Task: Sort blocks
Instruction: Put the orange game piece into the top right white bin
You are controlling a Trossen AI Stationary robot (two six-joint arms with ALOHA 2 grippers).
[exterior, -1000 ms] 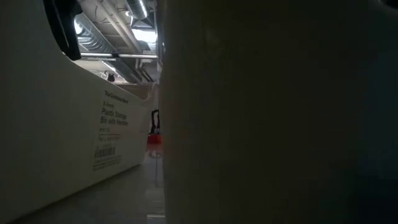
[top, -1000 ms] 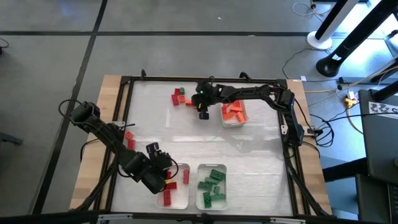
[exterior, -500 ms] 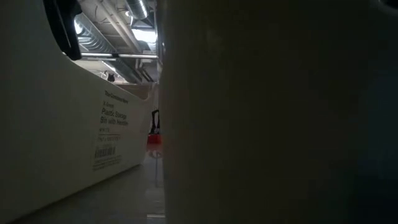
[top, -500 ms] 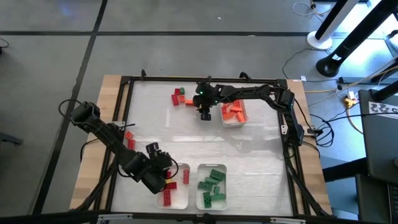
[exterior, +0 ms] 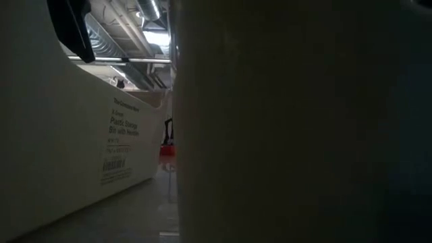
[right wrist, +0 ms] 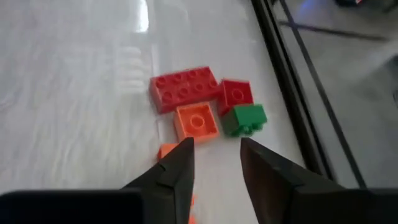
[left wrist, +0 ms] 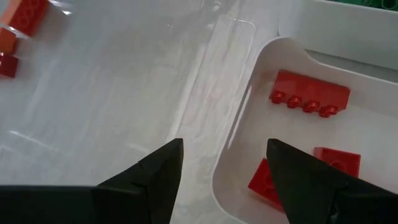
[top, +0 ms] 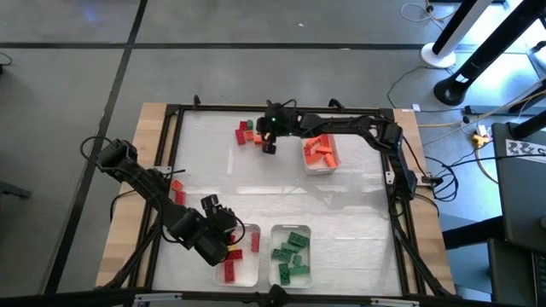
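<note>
A small cluster of blocks (top: 246,132) lies flat on the table at the far middle: a large red one (right wrist: 185,87), a small red one (right wrist: 236,93), an orange one (right wrist: 196,121) and a green one (right wrist: 244,118). My right gripper (top: 268,147) (right wrist: 214,158) hovers open just right of the cluster, nothing between its fingers. Another orange block (right wrist: 166,150) lies beside one finger. My left gripper (top: 230,243) (left wrist: 224,168) stands open over the left rim of the tray (left wrist: 249,93) holding red blocks (left wrist: 309,94), touching nothing.
A white tray (top: 334,162) of orange blocks stands at the far right of the cluster. A tray (top: 275,256) of green blocks stands at the near middle, beside the red one. Loose red blocks (top: 177,189) lie at the left. Tray walls (exterior: 67,148) fill the low view.
My right gripper has moved from beside the orange tray toward the table's far left, up to the block cluster, rising a little and turning slightly. The blocks have stayed where they were.
</note>
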